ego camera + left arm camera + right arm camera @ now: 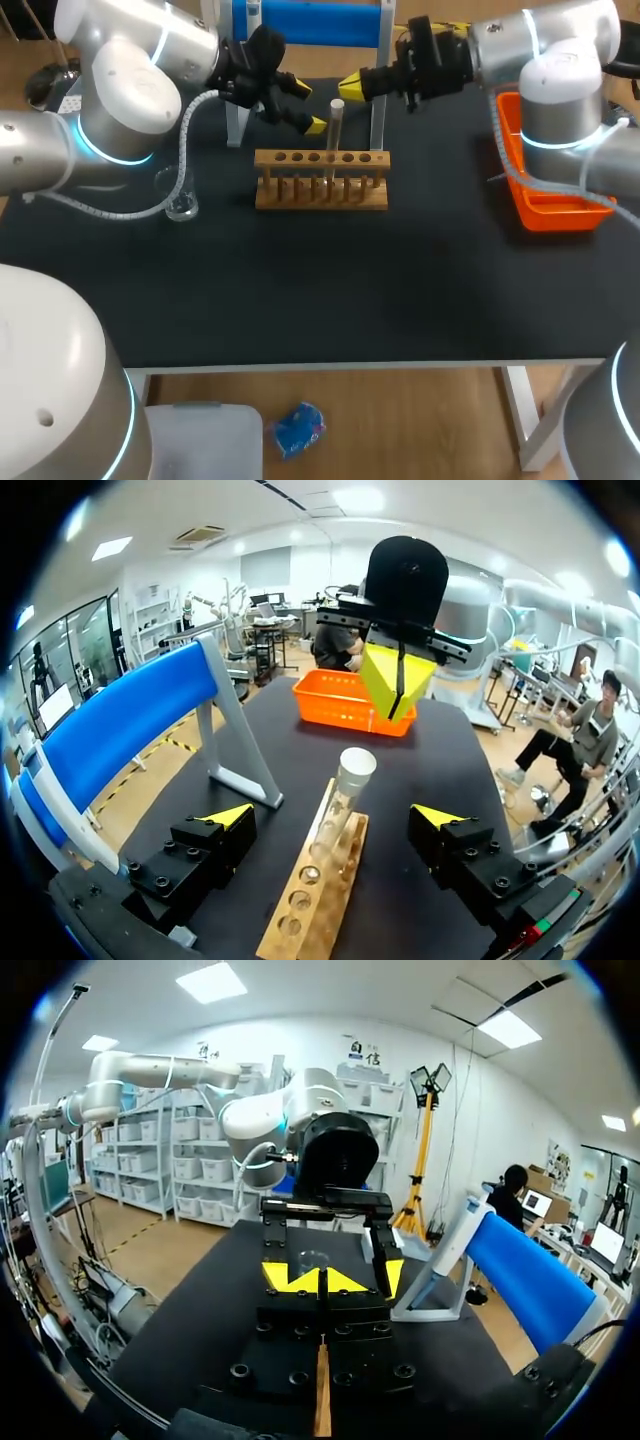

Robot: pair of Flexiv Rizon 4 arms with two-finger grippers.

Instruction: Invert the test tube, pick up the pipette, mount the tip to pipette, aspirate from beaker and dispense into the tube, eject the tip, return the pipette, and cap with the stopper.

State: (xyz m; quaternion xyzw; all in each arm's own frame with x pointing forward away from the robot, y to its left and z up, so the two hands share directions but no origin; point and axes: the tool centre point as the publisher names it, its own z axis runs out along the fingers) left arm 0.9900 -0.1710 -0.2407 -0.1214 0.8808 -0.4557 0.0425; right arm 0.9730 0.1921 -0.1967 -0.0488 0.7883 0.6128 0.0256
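Wooden rack (320, 192): mid-table, glass test tube (337, 122) standing upright in one of its holes.
Left gripper (333, 817): fingers spread wide, tube just ahead of the gap, no contact.
Right gripper (320, 1280): yellow tips pressed together, holding nothing, facing the left gripper from across the tube.
Beaker (180, 207): left of rack, apart.
Orange bin (553, 212): right table edge.
Blue stand (305, 22): behind rack.

a black table (300, 290) carries a wooden test tube rack (321, 193) near its middle. what looks like a small clear beaker (181, 208) sits left of the rack, apart from it. an orange basket (545, 212) lies near the right edge, and a blue-barred stand (310, 22) stands behind the rack
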